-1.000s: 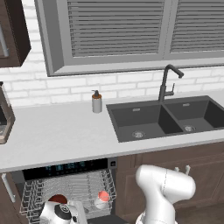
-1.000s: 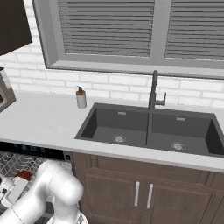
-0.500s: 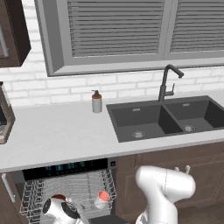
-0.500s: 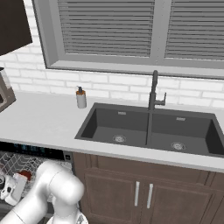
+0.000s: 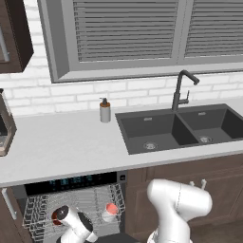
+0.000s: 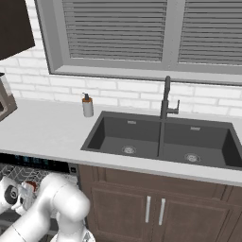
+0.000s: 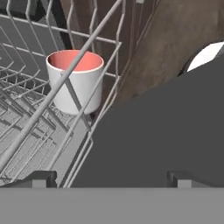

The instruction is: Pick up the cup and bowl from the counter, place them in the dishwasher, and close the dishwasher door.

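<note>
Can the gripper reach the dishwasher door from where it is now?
Probably yes. The gripper hangs open just above the dark flat dishwasher door, with nothing between them. The rack, holding the cup, lies to one side and does not block the way.

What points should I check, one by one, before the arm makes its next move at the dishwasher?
1. Cup in the white wire rack, upright: ok.
2. Bowl in the rack: cannot tell, only a reddish edge shows behind the arm.
3. Gripper empty: ok, nothing between the fingertips.
4. Counter free of cup and bowl: ok; the soap dispenser remains.
5. Dishwasher door closed: not ok, it lies open.
6. Rack pushed in: not ok.
</note>
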{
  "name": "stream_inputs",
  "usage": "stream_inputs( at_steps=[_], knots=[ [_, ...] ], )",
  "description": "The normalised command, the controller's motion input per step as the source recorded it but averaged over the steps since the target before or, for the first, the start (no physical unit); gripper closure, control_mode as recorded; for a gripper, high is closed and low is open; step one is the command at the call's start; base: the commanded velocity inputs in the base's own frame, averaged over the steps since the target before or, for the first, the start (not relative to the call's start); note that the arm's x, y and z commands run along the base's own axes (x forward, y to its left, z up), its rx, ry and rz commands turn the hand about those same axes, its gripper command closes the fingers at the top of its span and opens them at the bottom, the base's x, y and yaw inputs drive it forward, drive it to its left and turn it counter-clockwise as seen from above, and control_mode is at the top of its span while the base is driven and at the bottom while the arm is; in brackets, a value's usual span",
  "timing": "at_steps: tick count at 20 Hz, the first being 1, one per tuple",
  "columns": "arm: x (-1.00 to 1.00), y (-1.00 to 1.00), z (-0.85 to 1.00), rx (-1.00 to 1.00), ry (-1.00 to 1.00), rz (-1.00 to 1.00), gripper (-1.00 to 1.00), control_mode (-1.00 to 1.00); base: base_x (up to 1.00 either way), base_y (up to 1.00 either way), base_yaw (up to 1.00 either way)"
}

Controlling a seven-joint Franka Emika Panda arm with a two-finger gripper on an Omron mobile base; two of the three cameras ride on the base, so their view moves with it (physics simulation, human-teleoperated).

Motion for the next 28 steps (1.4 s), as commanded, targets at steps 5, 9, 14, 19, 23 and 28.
stream_inputs(
  at_steps=[5,9,14,19,23,28],
  knots=[
    [0.46,0.17,-0.67,0.14,0.08,0.05,-1.00,-1.00,0.00,0.00,0.00],
    [0.64,0.19,-0.56,0.06,0.01,0.05,-1.00,-1.00,0.00,0.00,0.00],
    [-0.72,0.48,0.31,0.02,-0.09,0.07,-1.00,-1.00,0.00,0.00,0.00],
    [-1.00,0.25,0.78,0.00,-0.08,0.00,-1.00,-1.00,0.00,0.00,0.00],
    [-1.00,0.18,0.98,0.00,0.02,0.03,-1.00,-1.00,0.00,0.00,0.00],
    [-0.82,0.26,1.00,0.00,0.15,0.16,-1.00,-1.00,0.00,0.00,0.00]
  ],
)
